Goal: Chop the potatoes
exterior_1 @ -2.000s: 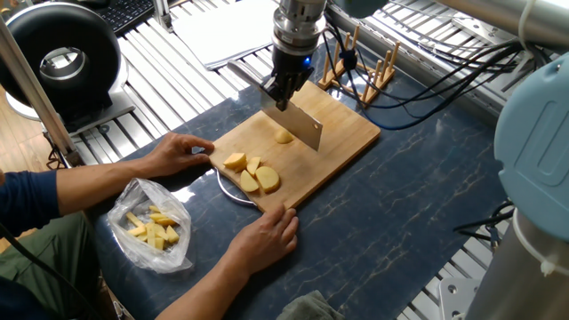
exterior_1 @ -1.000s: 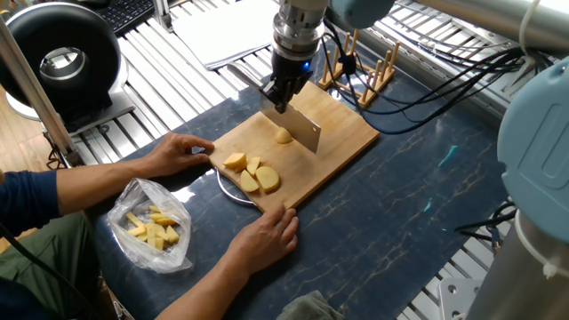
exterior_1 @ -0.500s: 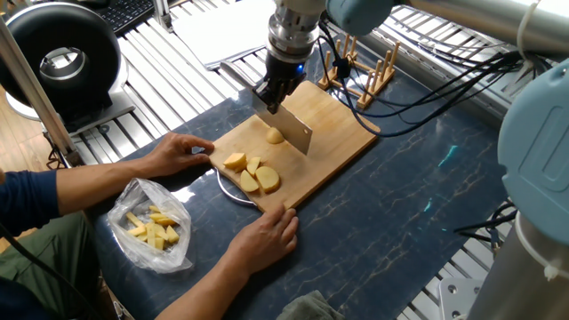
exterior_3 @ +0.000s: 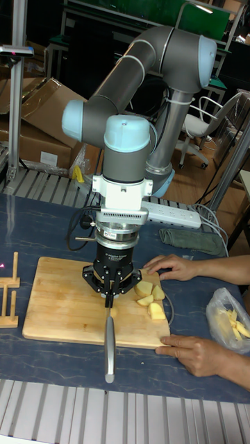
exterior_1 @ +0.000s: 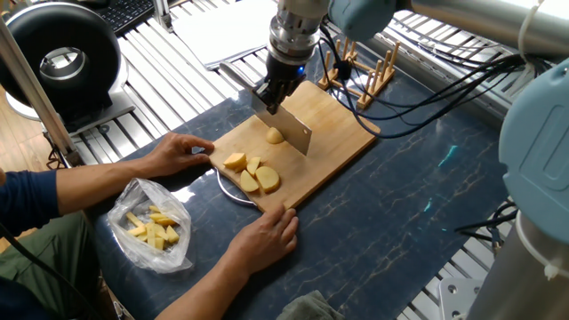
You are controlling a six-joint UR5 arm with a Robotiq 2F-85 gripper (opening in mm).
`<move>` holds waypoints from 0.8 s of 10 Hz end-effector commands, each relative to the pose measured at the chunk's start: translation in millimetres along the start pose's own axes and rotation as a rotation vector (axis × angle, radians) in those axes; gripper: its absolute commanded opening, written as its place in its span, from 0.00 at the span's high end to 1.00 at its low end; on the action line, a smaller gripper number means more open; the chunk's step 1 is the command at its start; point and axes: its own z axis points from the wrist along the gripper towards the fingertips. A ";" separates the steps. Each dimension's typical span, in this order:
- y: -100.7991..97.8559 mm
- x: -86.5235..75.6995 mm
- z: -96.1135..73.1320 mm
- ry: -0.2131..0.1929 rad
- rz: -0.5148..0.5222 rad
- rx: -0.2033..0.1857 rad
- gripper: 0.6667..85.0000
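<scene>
Overhead, gripper (exterior_1: 273, 96) clamped on cleaver (exterior_1: 292, 132) beside potatoes (exterior_1: 252, 172); readable writing on the gripper.

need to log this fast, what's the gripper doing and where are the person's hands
Gripper: shut on the steel cleaver.
Person's left hand: steadying the wooden cutting board.
Person's right hand: resting at the board's near edge.

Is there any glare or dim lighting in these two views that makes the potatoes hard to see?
Fixed view: evenly lit, potatoes clear on the cutting board, glare on the plastic bag, tabletop and metal slats. Tall fixed view: background dim, knife edge-on, potatoes still visible.
</scene>
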 end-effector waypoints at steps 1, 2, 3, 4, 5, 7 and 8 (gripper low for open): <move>-3.8 17.3 -28.8 0.036 -0.012 -0.014 1.00; -0.9 19.0 -30.8 0.026 -0.003 -0.003 1.00; -1.7 15.8 -34.9 0.033 -0.010 0.015 1.00; 1.4 13.5 -43.5 0.050 -0.001 0.019 1.00; 10.9 12.1 -52.9 0.063 0.014 0.014 1.00; 23.5 4.5 -56.3 0.068 0.039 0.022 1.00; 24.8 1.3 -54.4 0.066 0.041 0.026 1.00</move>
